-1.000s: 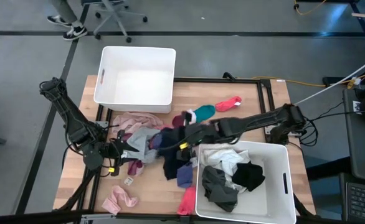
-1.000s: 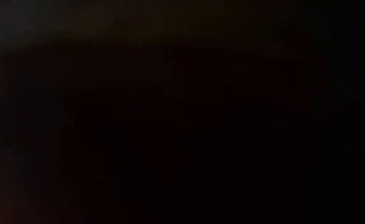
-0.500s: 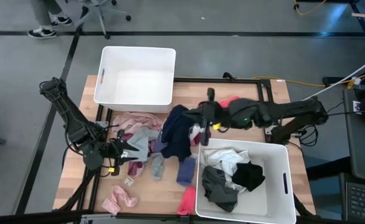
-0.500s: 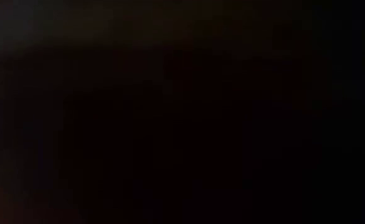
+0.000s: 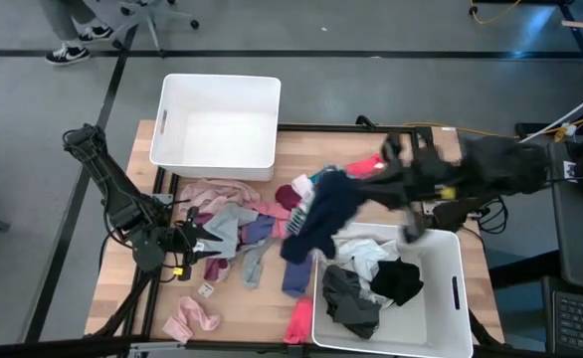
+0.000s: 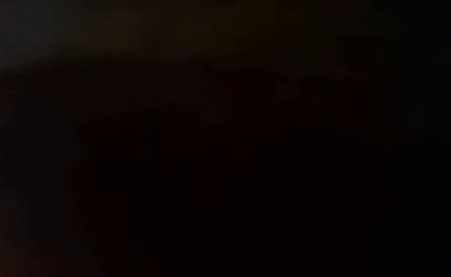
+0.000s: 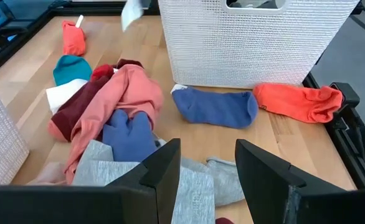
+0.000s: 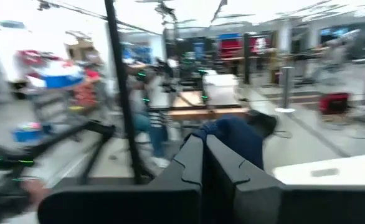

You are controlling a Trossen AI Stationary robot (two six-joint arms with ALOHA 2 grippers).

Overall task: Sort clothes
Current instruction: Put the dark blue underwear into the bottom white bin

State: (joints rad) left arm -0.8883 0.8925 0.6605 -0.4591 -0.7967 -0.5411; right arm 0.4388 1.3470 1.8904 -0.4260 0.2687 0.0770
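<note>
The clothes lie in a loose pile mid-table: a pink garment (image 5: 217,191), a grey one (image 5: 228,225), a blue sock (image 5: 296,276), a teal piece (image 5: 323,179) and a red sock (image 5: 367,164). My right gripper (image 5: 376,189) is raised above the table's right half and shut on a dark navy garment (image 5: 319,214). My left gripper (image 5: 197,239) stands open at the pile's left side, its fingers (image 7: 164,174) above the grey garment (image 7: 189,193) without touching it. The low view is dark. My right gripper pinches the navy garment's upper end (image 8: 227,138) between its two shut fingers (image 8: 192,158), which point about level toward the table's left. The garment hangs slack below them, above the table beside the near bin's left rim; whether its lower end (image 5: 293,251) touches anything I cannot tell.
An empty white bin (image 5: 217,124) stands at the far left. A second white bin (image 5: 441,298) at the near right holds white, black and grey garments. A pink sock (image 5: 190,318) and a red sock (image 5: 299,320) lie near the front edge.
My right gripper has risen and swung toward the table's right edge, tipping from slanting down to about level. It has drawn the navy garment up out of the pile, and it now hangs beside the near bin. The pile underneath lies much as before.
</note>
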